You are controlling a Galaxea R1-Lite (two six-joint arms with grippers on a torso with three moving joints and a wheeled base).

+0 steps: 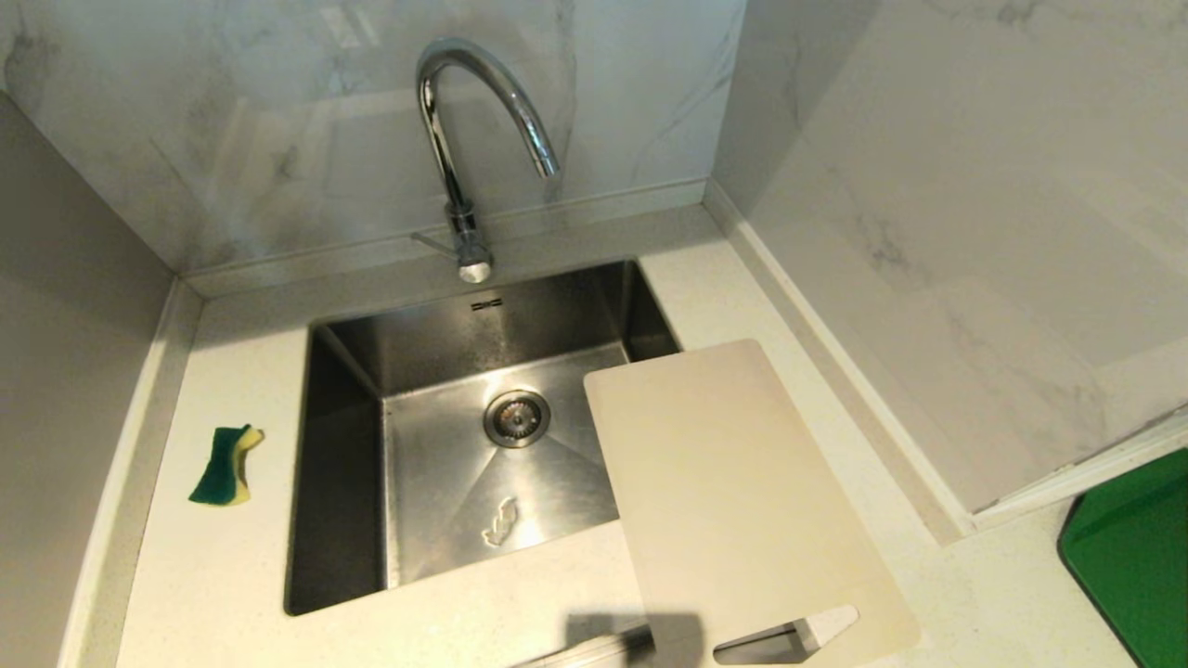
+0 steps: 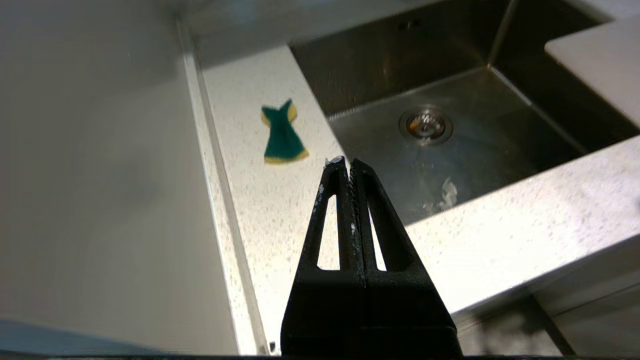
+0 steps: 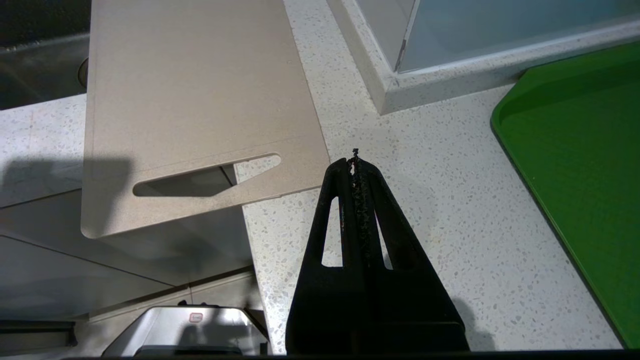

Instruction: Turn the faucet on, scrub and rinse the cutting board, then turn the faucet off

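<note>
The chrome gooseneck faucet stands behind the steel sink, its thin side lever pointing left; no water runs. The cream cutting board lies on the counter right of the sink, overhanging the basin's right edge and the counter's front, slot handle nearest me. It also shows in the right wrist view. My left gripper is shut and empty, held above the counter's front edge left of the basin. My right gripper is shut and empty over the counter, just right of the board's handle end. Neither arm appears in the head view.
A green and yellow sponge lies on the counter left of the sink, also seen from the left wrist. A bright green tray sits at the far right. Marble walls close in behind and to the right. The basin holds a drain.
</note>
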